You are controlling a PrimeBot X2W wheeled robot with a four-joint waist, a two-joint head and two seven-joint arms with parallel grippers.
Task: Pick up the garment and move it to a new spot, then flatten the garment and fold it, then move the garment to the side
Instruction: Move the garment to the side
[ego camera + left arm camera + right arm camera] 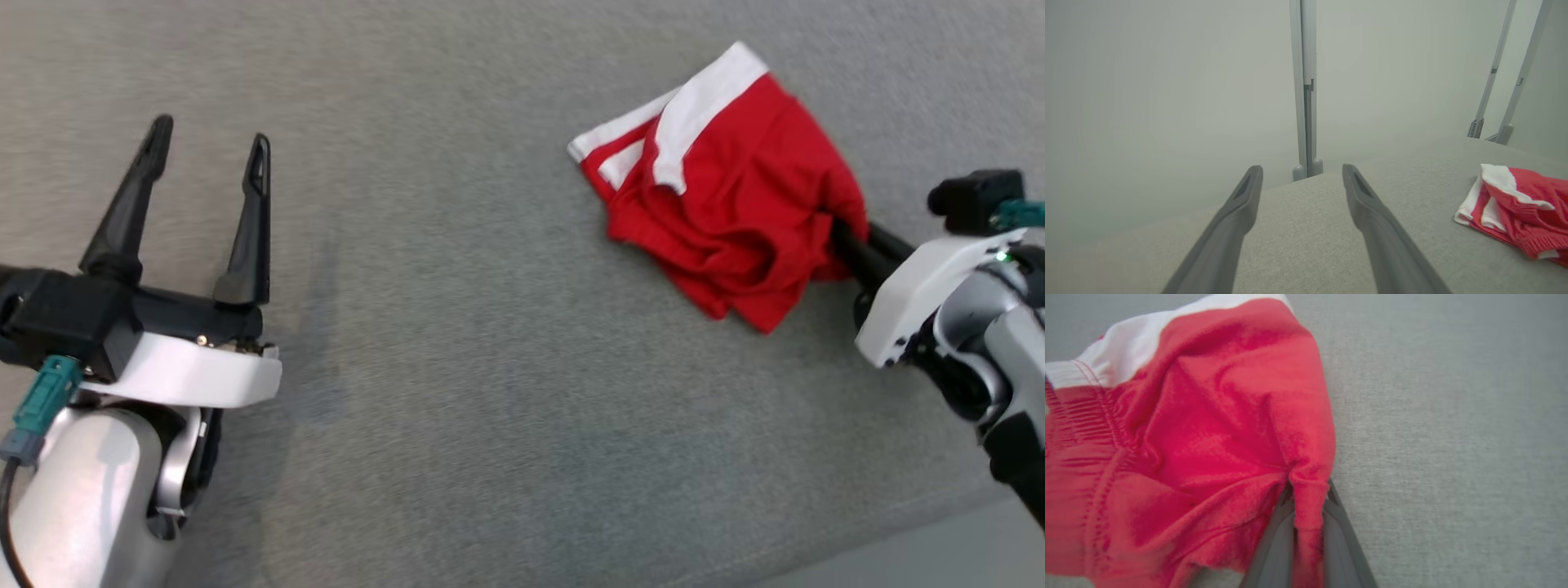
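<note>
At lower left of the head view: left pincer (211, 135), fingers spread wide and empty, held over the grey woven surface (457, 343); forearm cut off by the frame edge. Beyond the surface's far edge in the left wrist view: a grey upright post (1306, 102), the backdrop hazy and featureless. Right of centre: red garment (735, 196) with white side panels, crumpled in a heap on the surface, well apart from the left pincer. Possibly shorts, though too bunched to tell. Cropped at the right edge of the left wrist view. At far right: right pincer (1309, 494), clenched on a fold at the garment's edge. Fingertips buried under cloth in the head view, arm cut off by the frame, own wrist view blurred.
</note>
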